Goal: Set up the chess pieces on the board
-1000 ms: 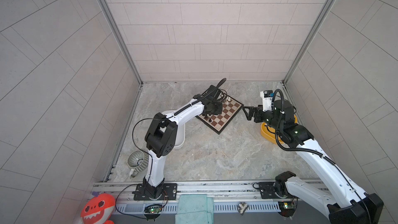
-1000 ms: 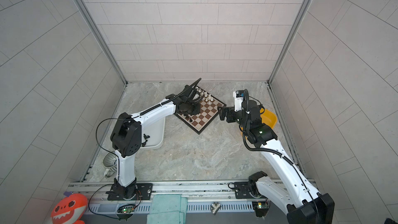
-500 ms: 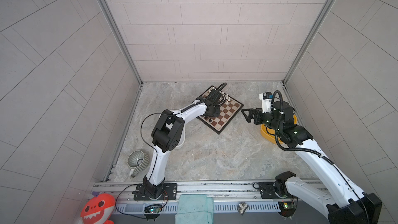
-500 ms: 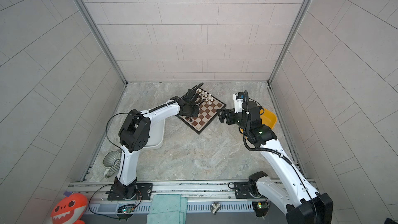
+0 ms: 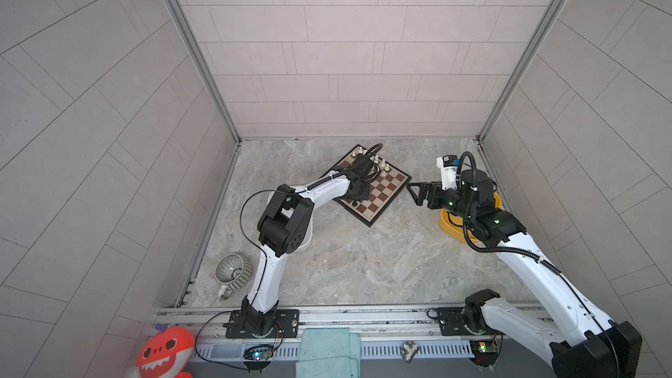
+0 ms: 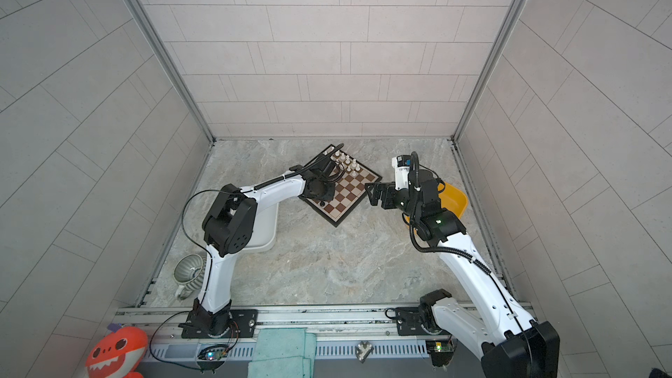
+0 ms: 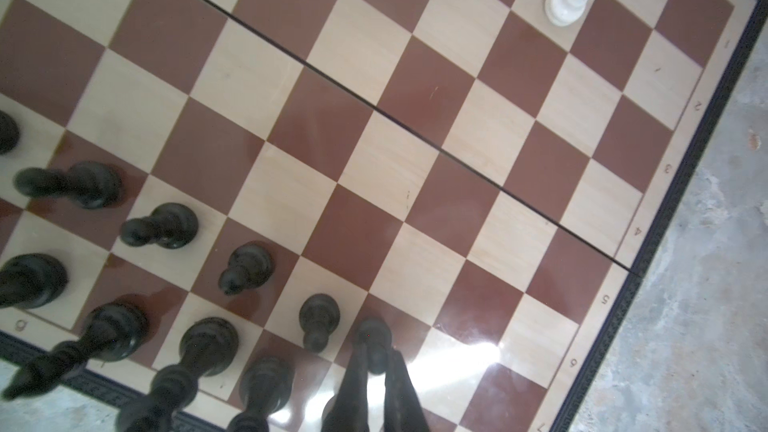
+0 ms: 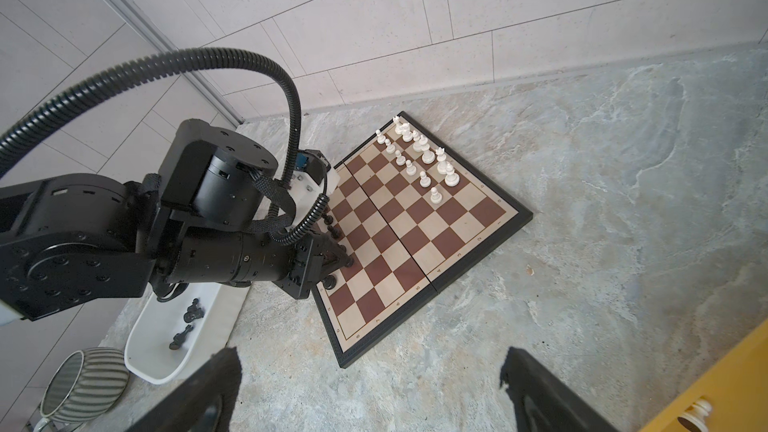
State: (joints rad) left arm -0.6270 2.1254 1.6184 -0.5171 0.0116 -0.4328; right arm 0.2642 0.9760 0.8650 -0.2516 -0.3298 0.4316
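The jaws of the left arm (image 8: 232, 259) are closed almost fully on one black pawn (image 7: 373, 336). In the left wrist view the two dark fingers (image 7: 357, 371) meet on it from above. The pawn is upright, with its long axis in line with the fingers and pointing straight down to the board (image 7: 415, 139). So I judge the coming move to be only a short lowering and then an opening of the jaws, with no turning. The pawn hangs over what seems to be a brown square in the second row of the black side, just beside the last standing pawn (image 7: 319, 320). Whether its base already touches the square I cannot tell, because the fingers and a bright reflection hide its foot. The white pieces (image 8: 419, 160) stand in two rows at the opposite edge, and a few black pieces (image 8: 189, 317) lie in the white tub (image 8: 143, 361). The right arm (image 5: 516, 245) is well apart from this square, over the desk (image 5: 363, 267) between the board and the yellow tub (image 5: 446, 225). Its jaws are wide open and empty, so the left arm is clearly the nearer one.
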